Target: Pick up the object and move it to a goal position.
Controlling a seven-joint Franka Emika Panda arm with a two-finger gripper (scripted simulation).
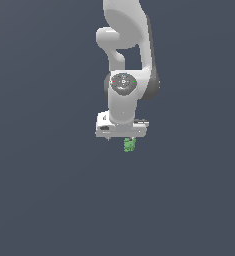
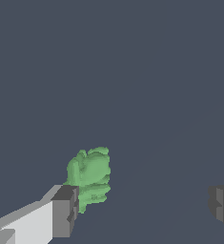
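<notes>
While the white Franka arm hangs down over the plain dark grey desk (image 1: 39, 200), its white end effector (image 2: 142, 205) is seen with the dark-padded fingers (image 2: 66, 209) spread wide apart, clamped on nothing. A tiny bright green lumpy object (image 2: 89, 176) is found just beside one finger pad, seemingly touching it, with a broad gap left to the opposite pad. Seen from the exterior view, the green object (image 1: 130, 144) lies directly below the end effector (image 1: 121, 137)
</notes>
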